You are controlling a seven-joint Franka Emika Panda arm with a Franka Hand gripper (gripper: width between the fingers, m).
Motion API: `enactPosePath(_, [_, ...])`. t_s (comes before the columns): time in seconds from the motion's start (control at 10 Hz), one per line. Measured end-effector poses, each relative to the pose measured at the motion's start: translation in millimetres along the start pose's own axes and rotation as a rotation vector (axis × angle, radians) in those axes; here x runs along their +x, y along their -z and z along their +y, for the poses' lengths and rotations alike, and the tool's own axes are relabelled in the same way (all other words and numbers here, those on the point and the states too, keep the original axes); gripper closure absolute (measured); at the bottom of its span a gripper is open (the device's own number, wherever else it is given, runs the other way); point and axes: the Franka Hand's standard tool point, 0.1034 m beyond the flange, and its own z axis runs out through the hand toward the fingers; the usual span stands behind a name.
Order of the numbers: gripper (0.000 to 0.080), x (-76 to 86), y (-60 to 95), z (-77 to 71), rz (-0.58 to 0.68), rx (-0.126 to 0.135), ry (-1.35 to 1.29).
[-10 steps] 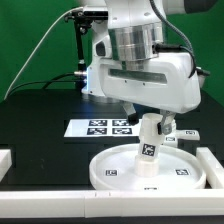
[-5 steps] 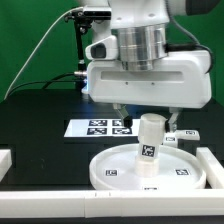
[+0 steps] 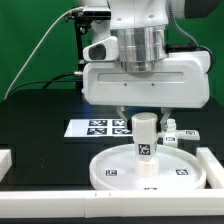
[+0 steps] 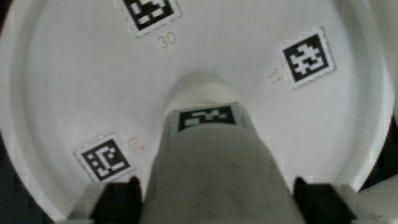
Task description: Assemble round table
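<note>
The round table's large white rimmed disc [image 3: 150, 168] lies flat on the black table, with small square tags on it. It fills the wrist view [image 4: 107, 80]. My gripper [image 3: 144, 118] is shut on the white cylinder leg [image 3: 146, 138] and holds it upright over the middle of the disc. The leg's lower end is at the disc's centre; I cannot tell if it touches. In the wrist view the leg [image 4: 214, 150] runs between my two dark fingertips [image 4: 118, 196], with a tag on its far end.
The marker board [image 3: 100, 127] lies behind the disc. Straight white border rails run along the front [image 3: 60, 202] and the exterior view's right [image 3: 212, 165]. A small white tagged part [image 3: 182, 135] lies behind the disc on the right.
The arm has turned at the wrist. The leg was tilted a second ago and now stands upright over the disc's centre.
</note>
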Motion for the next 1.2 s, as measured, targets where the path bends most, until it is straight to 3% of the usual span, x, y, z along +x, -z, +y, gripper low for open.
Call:
enactPosePath(0.3, [0.0395, 0.0, -0.4, -0.1, 0.001, -0.001, -0.23])
enactPosePath(0.5, [0.0395, -1.5, -0.8, -0.5, 0.0, 0.0, -0.589])
enactPosePath(0.7, [0.0393, -4.3, -2.4, -4.1, -0.01, 0.064, -1.053])
enactPosePath(0.8, [0.0393, -5.2, -2.7, -7.8, -0.025, 0.082, -1.175])
enactPosePath(1.1, [0.0392, -5.2, -2.9, -8.7, -0.029, 0.089, -1.233])
enactPosePath(1.2, [0.0241, -5.0, -2.9, -8.1, -0.027, 0.088, -1.186])
